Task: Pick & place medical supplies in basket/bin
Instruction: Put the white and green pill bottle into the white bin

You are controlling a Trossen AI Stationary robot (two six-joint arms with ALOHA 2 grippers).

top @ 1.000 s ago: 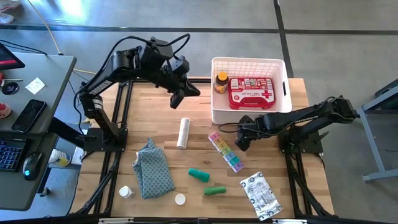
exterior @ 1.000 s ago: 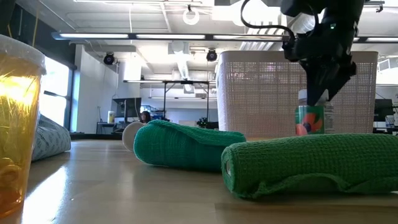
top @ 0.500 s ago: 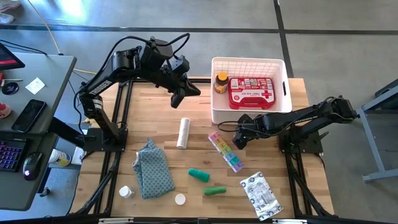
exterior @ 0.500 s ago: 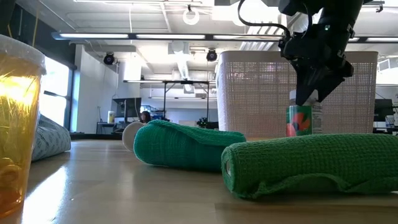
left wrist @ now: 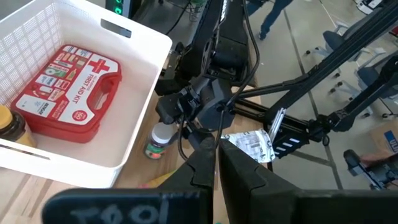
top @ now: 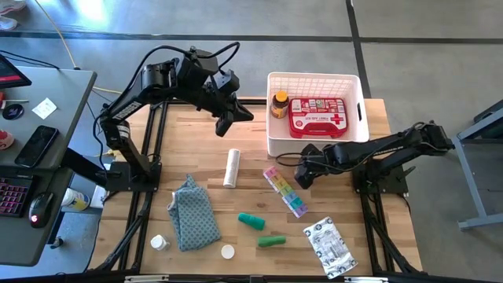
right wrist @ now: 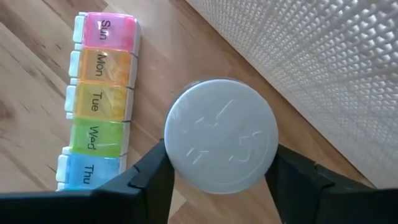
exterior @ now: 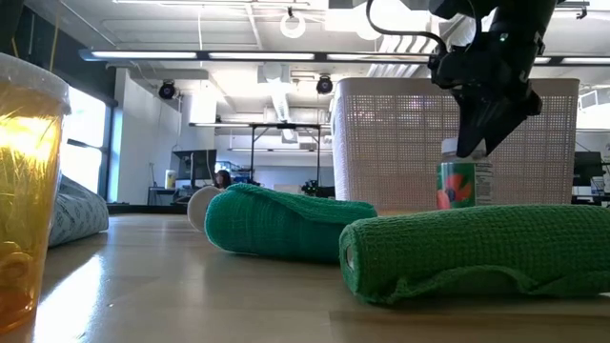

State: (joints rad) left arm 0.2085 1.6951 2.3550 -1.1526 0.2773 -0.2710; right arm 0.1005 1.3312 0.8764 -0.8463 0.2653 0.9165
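Two fingers of the right hand (right wrist: 214, 180) now flank the white-capped bottle (right wrist: 221, 151), one at each side of its cap, narrower than a second ago (contact not certain). Bottle stands upright on the tabletop (top: 196, 149) directly beneath this hand, just beside the white bin (top: 314, 81) wall; rainbow pill organizer (right wrist: 99, 102) lies just to the hand's other side. Judgement: grasp is closing, lift into the bin comes next. Bin already holds the red first-aid case (top: 317, 116) and an amber bottle (top: 278, 104). Left hand (top: 225, 124) hangs pinched shut, empty, well apart.
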